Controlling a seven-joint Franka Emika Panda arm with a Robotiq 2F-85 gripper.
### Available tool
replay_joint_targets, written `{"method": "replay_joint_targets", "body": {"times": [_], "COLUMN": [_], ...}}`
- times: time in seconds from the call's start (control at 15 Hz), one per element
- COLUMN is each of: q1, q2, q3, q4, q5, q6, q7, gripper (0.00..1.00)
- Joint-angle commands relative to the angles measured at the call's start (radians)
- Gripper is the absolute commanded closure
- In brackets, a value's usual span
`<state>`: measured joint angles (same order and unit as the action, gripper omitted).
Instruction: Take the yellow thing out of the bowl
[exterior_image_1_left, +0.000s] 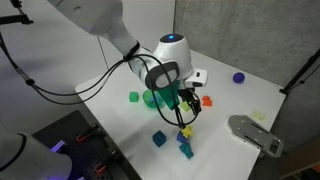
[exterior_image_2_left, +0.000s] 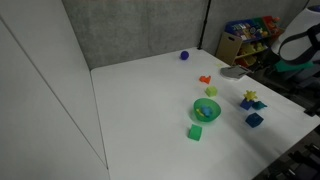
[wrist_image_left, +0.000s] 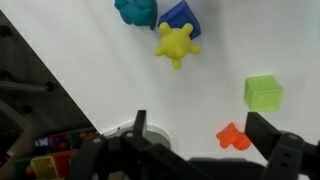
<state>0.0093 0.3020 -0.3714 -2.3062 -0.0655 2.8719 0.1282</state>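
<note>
The yellow thing (wrist_image_left: 175, 43) is a small spiky yellow toy that lies on top of a blue block, outside the bowl. It shows in both exterior views (exterior_image_1_left: 185, 131) (exterior_image_2_left: 251, 96). The green bowl (exterior_image_1_left: 152, 98) (exterior_image_2_left: 195, 105) stands mid-table with a small bluish piece inside; it is out of the wrist view. My gripper (wrist_image_left: 200, 135) (exterior_image_1_left: 187, 103) is open and empty. It hovers above the table, over an orange piece (wrist_image_left: 232, 136).
A lime cube (wrist_image_left: 263, 93) lies near the orange piece. A teal piece (wrist_image_left: 135, 10), a blue cube (exterior_image_1_left: 158, 138), a green cube (exterior_image_1_left: 133, 97), a purple ball (exterior_image_1_left: 238, 77) and a grey object (exterior_image_1_left: 255, 133) are spread on the table. Toy shelves (exterior_image_2_left: 250, 35) stand behind.
</note>
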Motion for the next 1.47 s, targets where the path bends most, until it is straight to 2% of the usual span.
{"method": "replay_joint_targets", "body": {"times": [0.0,0.27,0.8,1.13,1.4], "q1": [-0.046,-0.086,-0.107,-0.104,-0.102], "q2": [-0.155,-0.283,-0.459,-0.532,-0.553], "q3": [0.063,0.138,0.196,0.209,0.211], "q4": [-0.040,-0.035,0.039,0.092,0.108], "q5": [-0.032,-0.002,-0.016,-0.010,-0.016], "q6": [-0.155,-0.376,-0.805,-0.980,-1.048], "q7": [-0.052,-0.124,-0.181,-0.218,-0.251], "gripper": [0.00,0.00,0.00,0.00,0.00]}}
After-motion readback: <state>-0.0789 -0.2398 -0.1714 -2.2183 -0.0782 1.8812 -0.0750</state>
